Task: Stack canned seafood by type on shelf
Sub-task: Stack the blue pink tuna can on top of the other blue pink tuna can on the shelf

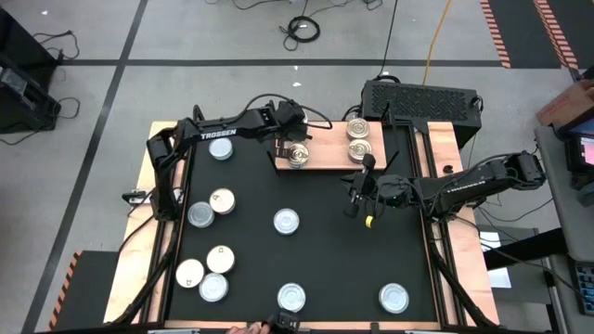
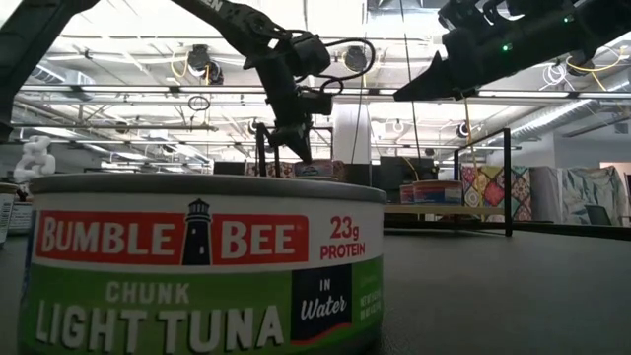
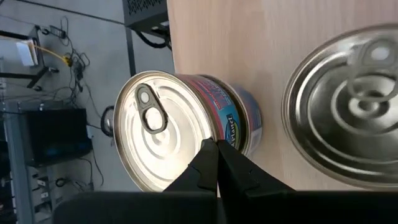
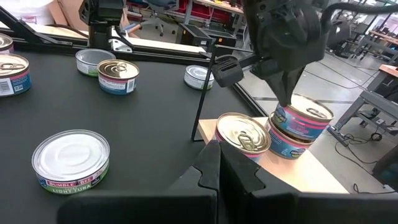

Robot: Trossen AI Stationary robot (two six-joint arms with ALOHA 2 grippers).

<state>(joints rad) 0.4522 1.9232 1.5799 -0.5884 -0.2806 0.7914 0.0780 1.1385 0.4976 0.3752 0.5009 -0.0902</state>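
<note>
Shelf (image 1: 327, 160): light-wood board with black posts, the landmark.
Left gripper (image 1: 295, 139): above the shelf's left end, fingers closed together, tips at the top tin of a two-tin stack (image 4: 300, 127) standing there.
Gold-topped tins (image 1: 359, 139): on the shelf's right part.
Right gripper (image 1: 354, 202): just off the shelf's front edge, over the black mat (image 1: 325, 250), fingers pressed together, holding nothing.
Other tins (image 1: 287, 221): scattered on the mat in front of the shelf.

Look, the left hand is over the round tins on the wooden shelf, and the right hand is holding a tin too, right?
Not quite. The left hand is over the round tins on the light-wood shelf, but the right hand holds nothing: in the high view it hangs shut over the black mat.
</note>
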